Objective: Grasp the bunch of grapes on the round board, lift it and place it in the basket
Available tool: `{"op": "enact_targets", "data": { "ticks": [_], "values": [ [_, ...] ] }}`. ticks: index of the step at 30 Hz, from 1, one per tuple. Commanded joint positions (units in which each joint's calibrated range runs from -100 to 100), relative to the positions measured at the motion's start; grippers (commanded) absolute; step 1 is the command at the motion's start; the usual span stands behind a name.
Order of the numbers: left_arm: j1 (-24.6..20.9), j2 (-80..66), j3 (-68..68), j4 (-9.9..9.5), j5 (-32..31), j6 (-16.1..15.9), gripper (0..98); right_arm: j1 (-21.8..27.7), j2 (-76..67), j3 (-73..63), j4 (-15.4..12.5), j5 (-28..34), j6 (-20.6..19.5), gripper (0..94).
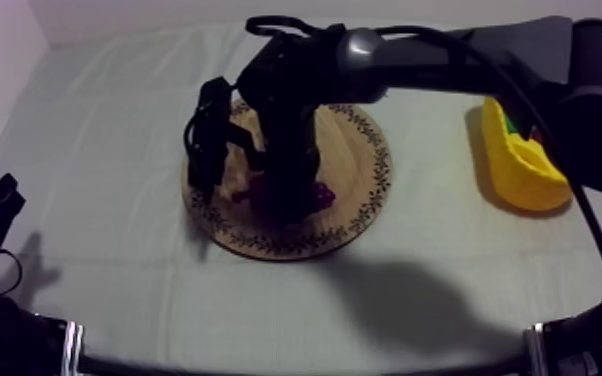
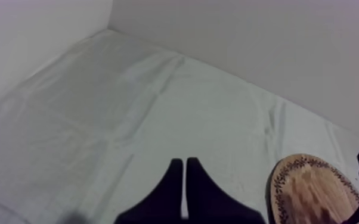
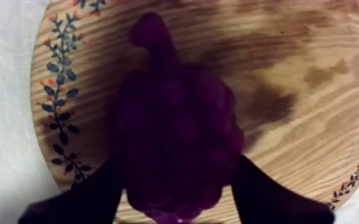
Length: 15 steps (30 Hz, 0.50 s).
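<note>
Well inside the rim of the wooden board [image 3: 313, 119], right tool [image 3: 178, 179] is closing around the bunch of grapes [image 3: 176, 125].

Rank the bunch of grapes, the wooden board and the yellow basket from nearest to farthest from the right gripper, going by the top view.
1. bunch of grapes, directly under the right gripper.
2. wooden board, beneath the grapes.
3. yellow basket, off at the table's right side.
</note>
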Motion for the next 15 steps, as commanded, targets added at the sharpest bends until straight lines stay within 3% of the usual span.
{"op": "enact_targets", "data": {
  "ticks": [1,15],
  "values": [
    [-0.01,0.03,0.04,0.01,0.03,0.01,0.0,-0.09,-0.31,0.12,0.12,-0.67,-0.28,42.0],
    [-0.01,0.03,0.04,0.01,0.03,0.01,0.0,0.83,-8.02,-2.16,0.14,0.94,-0.45,38.1]
  ]
}}
